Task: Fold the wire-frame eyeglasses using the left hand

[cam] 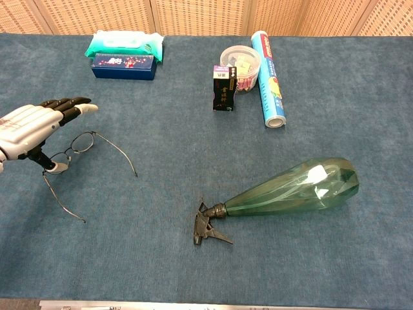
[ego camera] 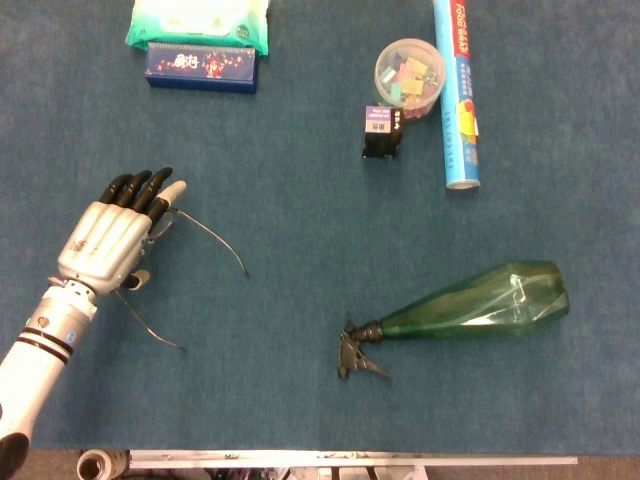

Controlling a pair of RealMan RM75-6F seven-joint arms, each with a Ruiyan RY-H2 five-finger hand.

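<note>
My left hand [cam: 32,128] hovers flat over the eyeglasses [cam: 80,143], fingers spread and empty, placed to reach their unfolded temples.

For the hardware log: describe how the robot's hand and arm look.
Only the left hand shows: silver-grey ribbed back, black fingers, one pale fingertip. Its wrist is silver with dark bands and a small blue mark, above a white forearm.

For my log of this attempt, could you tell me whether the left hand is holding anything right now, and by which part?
Nothing is clearly held. The left hand hovers flat over the lens end of the eyeglasses, thumb down by a lens; contact cannot be told.
</note>
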